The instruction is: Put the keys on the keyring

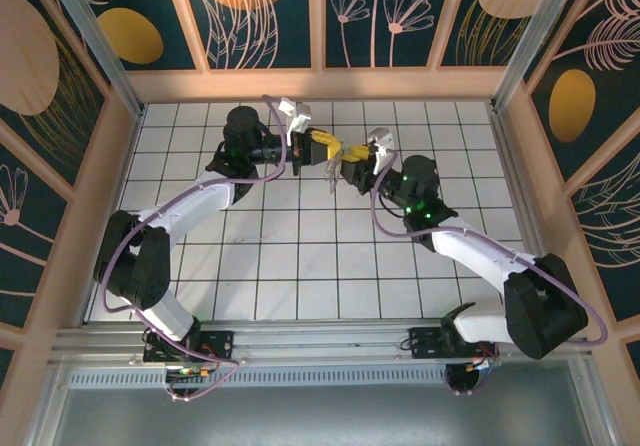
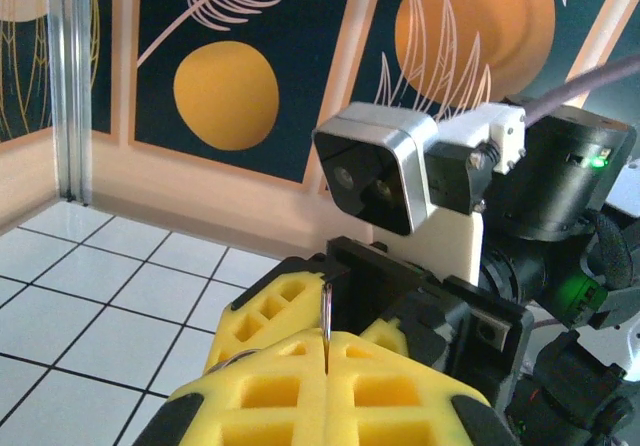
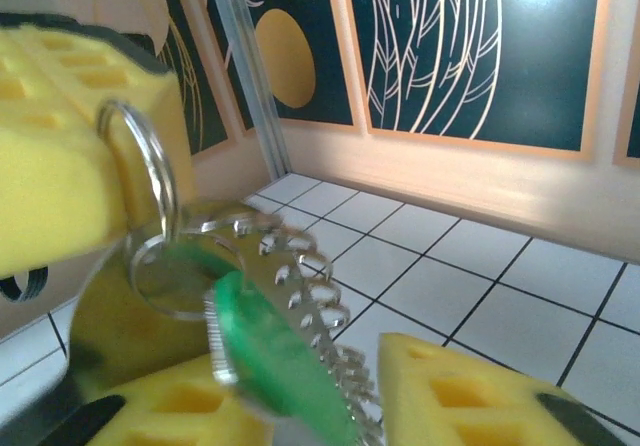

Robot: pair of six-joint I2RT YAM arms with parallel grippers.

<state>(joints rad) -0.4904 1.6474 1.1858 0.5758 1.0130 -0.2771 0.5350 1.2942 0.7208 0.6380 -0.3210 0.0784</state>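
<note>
Both grippers meet above the far middle of the table. My left gripper (image 1: 318,150) (image 2: 326,351) is shut, its yellow pads pinching the thin metal keyring (image 2: 326,311), which stands edge-on between them. In the right wrist view the keyring (image 3: 155,181) sticks out of the left gripper's yellow pad (image 3: 50,136). The green-headed key (image 3: 270,361) hangs blurred just below it, with a toothed silver strip alongside. The key leans on one pad of my right gripper (image 1: 351,163) (image 3: 355,411), whose pads stand apart. I cannot tell whether the key is threaded on the ring.
White tiled tabletop (image 1: 300,256) lies below both grippers. Wooden walls with dark leaf panels (image 1: 265,16) enclose the back and sides. The right arm's wrist camera (image 2: 375,171) sits close in front of the left gripper.
</note>
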